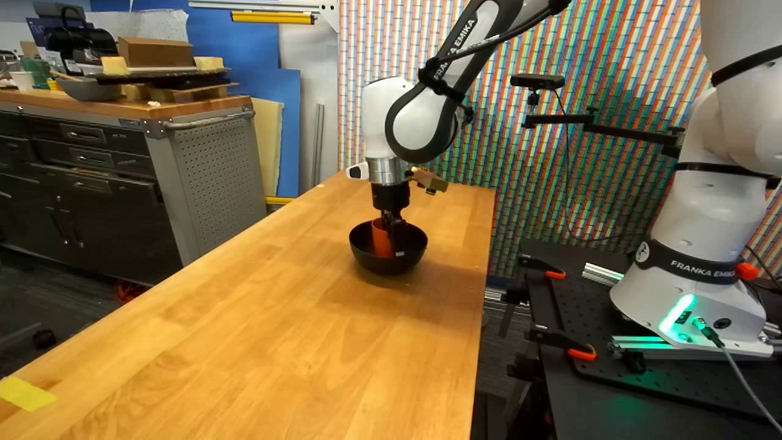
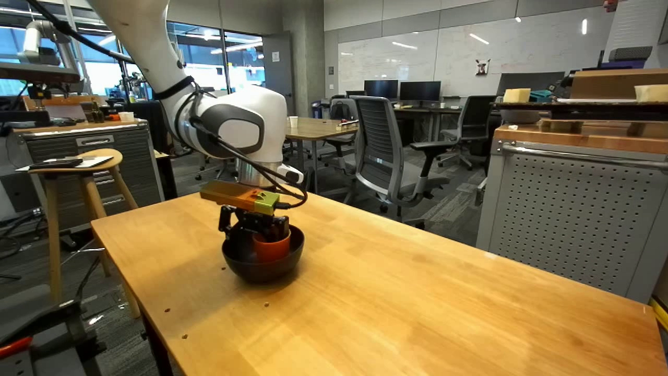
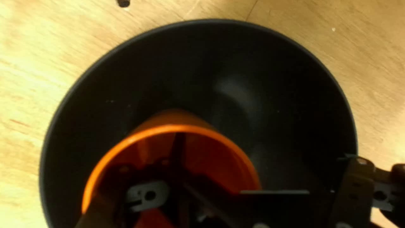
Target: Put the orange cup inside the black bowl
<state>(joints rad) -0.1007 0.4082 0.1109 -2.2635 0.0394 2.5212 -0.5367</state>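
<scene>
Sitting in black bowl (image 2: pixel 261 274) on wooden desk (image 2: pixel 417 287): orange cup (image 2: pixel 272 251). Hand (image 2: pixel 254 230) spread wide, one finger (image 3: pixel 148 194) inside cup, gripping nothing. Around bowl in an exterior view: dark spot (image 2: pixel 266 304) 6 o'clock, stool (image 2: pixel 54 230) 10, office chair (image 2: pixel 383 136) near 2, perforated cabinet (image 2: pixel 574 224) near 3.

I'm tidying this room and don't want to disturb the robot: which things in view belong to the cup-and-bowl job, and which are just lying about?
For the job:
orange cup
black bowl, with the cup inside it
gripper, open, partly inside the cup

Just about the room:
yellow strip on the table
cardboard box
nearest office chair
wooden stool
</scene>
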